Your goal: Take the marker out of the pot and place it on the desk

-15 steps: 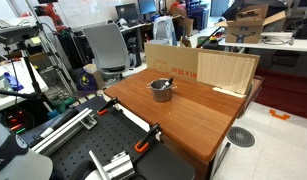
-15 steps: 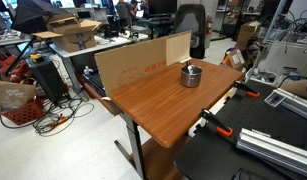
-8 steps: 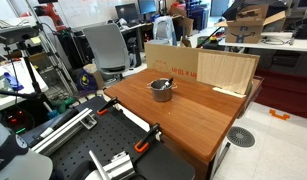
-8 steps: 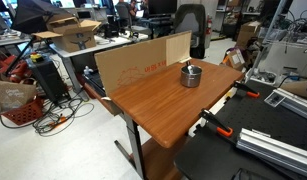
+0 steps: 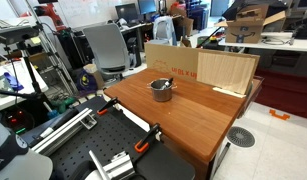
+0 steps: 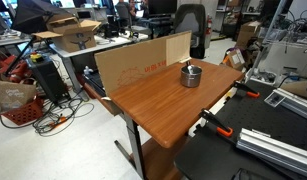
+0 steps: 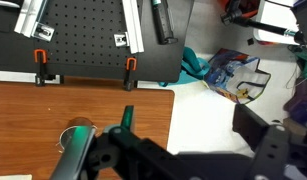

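In an exterior view the marker was seen inside the pot, leaned against the rim with one end raised above it; its colour could not be told. The pot was stood upright on the tabletop, toward the far side, near a cardboard sheet that was propped on edge along the tabletop's back. Just beside the cardboard sheet a pale wooden panel was propped likewise. A black bench was set against the tabletop's near edge, and orange-handled clamps were seen where the two met. In the wrist view the tool was shown dark and blurred above the tabletop. Its jaws were spread as wide as could be, and nothing was held between them. Below it a corner of the tabletop and the perforated bench were seen, and a round rim, taken for the pot, was partly hidden by the tool.
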Controlling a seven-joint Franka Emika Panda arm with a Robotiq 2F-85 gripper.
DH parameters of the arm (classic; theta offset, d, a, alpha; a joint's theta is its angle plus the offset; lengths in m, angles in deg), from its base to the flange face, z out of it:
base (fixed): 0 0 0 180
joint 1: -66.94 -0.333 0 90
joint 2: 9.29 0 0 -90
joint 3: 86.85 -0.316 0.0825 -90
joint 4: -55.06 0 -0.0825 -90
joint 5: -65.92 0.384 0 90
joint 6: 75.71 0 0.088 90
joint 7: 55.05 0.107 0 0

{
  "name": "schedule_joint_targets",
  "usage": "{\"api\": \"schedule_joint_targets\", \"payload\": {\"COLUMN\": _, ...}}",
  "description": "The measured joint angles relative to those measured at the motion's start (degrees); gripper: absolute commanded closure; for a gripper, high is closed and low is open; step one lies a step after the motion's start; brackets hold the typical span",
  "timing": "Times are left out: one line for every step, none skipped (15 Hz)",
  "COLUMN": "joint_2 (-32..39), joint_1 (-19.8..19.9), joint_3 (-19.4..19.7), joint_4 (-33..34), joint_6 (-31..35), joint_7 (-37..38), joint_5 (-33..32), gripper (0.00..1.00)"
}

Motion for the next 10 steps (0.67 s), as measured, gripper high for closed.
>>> {"api": "schedule_joint_targets", "payload": {"joint_2": 0.0, "joint_1": 0.0, "joint_3": 0.0, "joint_4": 0.0, "joint_6": 0.0, "joint_7": 0.0, "joint_5": 0.0, "gripper": 0.0}}
{"api": "schedule_joint_targets", "payload": {"joint_2": 0.0, "joint_1": 0.1, "joint_3": 0.0, "joint_4": 0.0, "joint_6": 0.0, "joint_7": 0.0, "joint_5": 0.0, "gripper": 0.0}}
{"api": "schedule_joint_targets", "payload": {"joint_2": 0.0, "joint_1": 0.3, "joint_3": -0.1, "joint_4": -0.1, "joint_6": 0.0, "joint_7": 0.0, "joint_5": 0.0, "gripper": 0.0}}
{"api": "schedule_joint_targets", "payload": {"joint_2": 0.0, "joint_1": 0.5, "joint_3": -0.1, "joint_4": -0.1, "joint_6": 0.4, "joint_7": 0.2, "joint_5": 0.2, "gripper": 0.0}}
{"api": "schedule_joint_targets", "payload": {"joint_2": 0.1, "joint_1": 0.7, "joint_3": -0.2, "joint_4": -0.3, "joint_6": 1.0, "joint_7": 0.7, "joint_5": 0.4, "gripper": 0.0}}
{"api": "schedule_joint_targets", "payload": {"joint_2": 0.4, "joint_1": 1.0, "joint_3": -0.3, "joint_4": -0.5, "joint_6": 1.8, "joint_7": 1.3, "joint_5": 0.7, "gripper": 0.0}}
{"api": "schedule_joint_targets", "payload": {"joint_2": 0.6, "joint_1": 1.4, "joint_3": -0.5, "joint_4": -0.9, "joint_6": 2.9, "joint_7": 1.9, "joint_5": 1.0, "gripper": 0.0}}
{"api": "schedule_joint_targets", "payload": {"joint_2": 1.0, "joint_1": 1.9, "joint_3": -0.7, "joint_4": -1.6, "joint_6": 4.3, "joint_7": 2.5, "joint_5": 1.1, "gripper": 0.0}}
{"api": "schedule_joint_targets", "payload": {"joint_2": 1.4, "joint_1": 2.4, "joint_3": -0.8, "joint_4": -2.4, "joint_6": 5.8, "joint_7": 3.1, "joint_5": 1.1, "gripper": 0.0}}
{"api": "schedule_joint_targets", "payload": {"joint_2": 1.8, "joint_1": 3.0, "joint_3": -0.9, "joint_4": -3.3, "joint_6": 7.3, "joint_7": 3.8, "joint_5": 1.1, "gripper": 0.0}}
